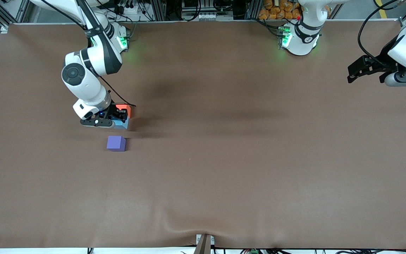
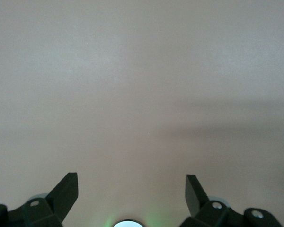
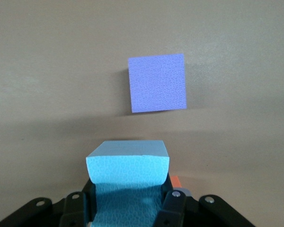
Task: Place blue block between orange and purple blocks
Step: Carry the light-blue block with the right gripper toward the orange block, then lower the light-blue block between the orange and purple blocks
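Where blocks sit, brown tablecloth.

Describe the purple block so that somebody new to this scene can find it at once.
Find the right arm's gripper, low over the brown table and shut on the blue block. The purple block lies free, nearer the front camera. It is darker violet; the orange block is bright.

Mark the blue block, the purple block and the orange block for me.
blue block (image 3: 128,168): right wrist view, upper face, between the right gripper's fingers.
purple block (image 1: 116,143): front view, top face.
orange block (image 1: 123,107): front view, visible top face beside the gripper.
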Tool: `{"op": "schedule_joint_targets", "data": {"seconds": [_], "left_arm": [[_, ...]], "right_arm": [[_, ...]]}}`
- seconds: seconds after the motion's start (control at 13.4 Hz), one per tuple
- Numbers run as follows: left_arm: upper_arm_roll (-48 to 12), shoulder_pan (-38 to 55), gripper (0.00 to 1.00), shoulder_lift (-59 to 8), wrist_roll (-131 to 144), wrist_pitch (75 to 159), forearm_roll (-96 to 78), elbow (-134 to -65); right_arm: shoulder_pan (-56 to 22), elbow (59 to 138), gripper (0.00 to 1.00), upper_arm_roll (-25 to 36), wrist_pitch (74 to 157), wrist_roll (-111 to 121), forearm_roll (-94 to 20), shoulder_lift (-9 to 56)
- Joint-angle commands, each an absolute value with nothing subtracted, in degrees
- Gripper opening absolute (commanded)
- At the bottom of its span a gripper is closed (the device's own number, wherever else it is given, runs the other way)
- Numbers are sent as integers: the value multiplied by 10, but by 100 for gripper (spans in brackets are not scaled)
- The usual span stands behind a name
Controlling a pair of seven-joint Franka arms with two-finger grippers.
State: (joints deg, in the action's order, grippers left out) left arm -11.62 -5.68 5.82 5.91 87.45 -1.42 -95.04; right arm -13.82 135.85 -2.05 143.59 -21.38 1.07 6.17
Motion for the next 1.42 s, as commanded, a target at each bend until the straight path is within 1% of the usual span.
{"op": "schedule_joint_targets", "data": {"seconds": [0.0,0.22,0.3,0.75,1.34], "left_arm": [[-119,-62,100,62,62,875,-25,-954],[-120,-62,100,63,62,875,-25,-956],[-119,-62,100,63,62,875,-25,-957],[-119,-63,100,63,62,875,-25,-958],[-119,-65,100,63,62,875,-25,-958]], "right_arm": [[-113,1367,0,-29,1461,-194,4,74],[-92,1367,0,-29,1467,-176,4,86],[-89,1367,0,-30,1482,-171,4,91],[-92,1368,0,-30,1520,-171,4,120],[-96,1371,0,-31,1528,-171,4,135]]}}
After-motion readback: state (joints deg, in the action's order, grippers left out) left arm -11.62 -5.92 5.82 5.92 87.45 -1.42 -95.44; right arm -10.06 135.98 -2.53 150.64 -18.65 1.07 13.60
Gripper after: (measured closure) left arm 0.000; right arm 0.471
